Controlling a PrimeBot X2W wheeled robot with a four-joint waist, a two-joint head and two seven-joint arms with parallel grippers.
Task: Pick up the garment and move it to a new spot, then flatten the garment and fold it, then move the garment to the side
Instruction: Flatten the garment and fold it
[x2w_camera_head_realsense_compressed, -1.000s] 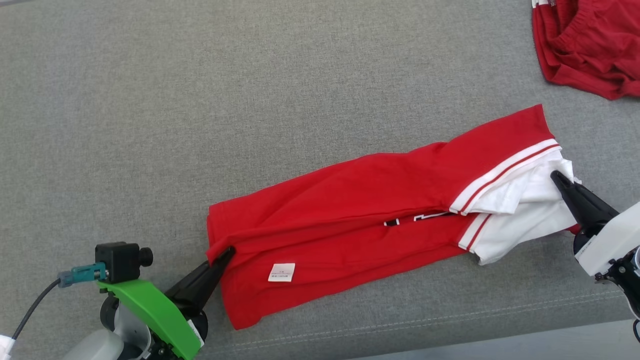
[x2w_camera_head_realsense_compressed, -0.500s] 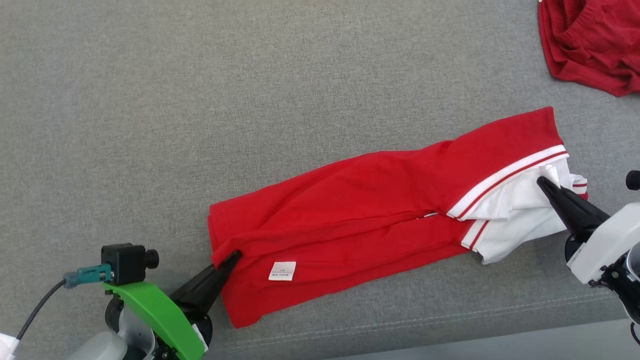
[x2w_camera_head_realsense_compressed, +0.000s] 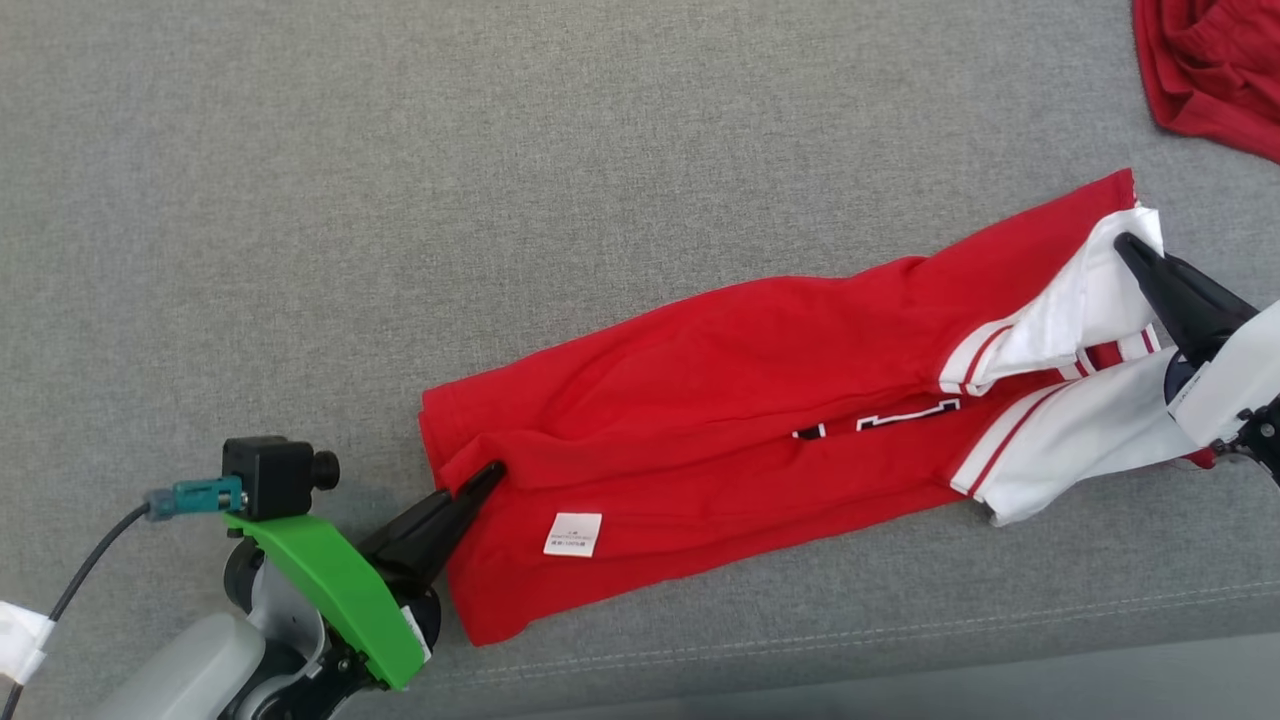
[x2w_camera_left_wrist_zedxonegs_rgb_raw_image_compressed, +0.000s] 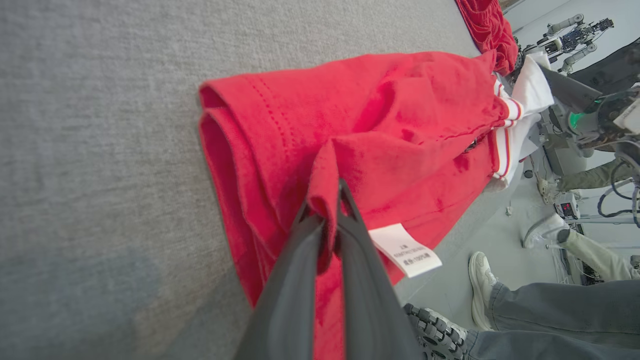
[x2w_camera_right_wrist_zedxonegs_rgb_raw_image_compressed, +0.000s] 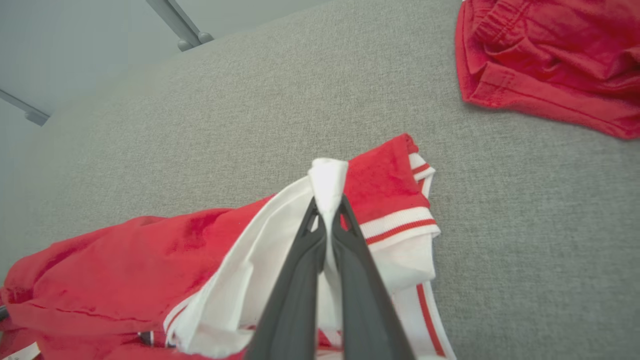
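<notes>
The garment (x2w_camera_head_realsense_compressed: 720, 390) is a red shirt with white, red-striped sleeves, lying folded lengthwise across the grey cloth surface (x2w_camera_head_realsense_compressed: 400, 200). My left gripper (x2w_camera_head_realsense_compressed: 492, 470) is shut on a fold of its red hem at the left end (x2w_camera_left_wrist_zedxonegs_rgb_raw_image_compressed: 325, 165). My right gripper (x2w_camera_head_realsense_compressed: 1125, 243) is shut on a pinch of white sleeve fabric (x2w_camera_right_wrist_zedxonegs_rgb_raw_image_compressed: 327, 180) at the right end, pulling it away. A white care label (x2w_camera_head_realsense_compressed: 573, 534) shows on the near red layer (x2w_camera_left_wrist_zedxonegs_rgb_raw_image_compressed: 405, 250).
A second crumpled red garment (x2w_camera_head_realsense_compressed: 1215, 70) lies at the far right corner (x2w_camera_right_wrist_zedxonegs_rgb_raw_image_compressed: 550, 60). The surface's front edge (x2w_camera_head_realsense_compressed: 900, 670) runs close below the shirt. A person's legs and shoes (x2w_camera_left_wrist_zedxonegs_rgb_raw_image_compressed: 525, 300) stand on the floor beside the table.
My right gripper has moved away with the white sleeve, unfolding that end. The left gripper keeps its hold on the hem. The camera has shifted slightly.
</notes>
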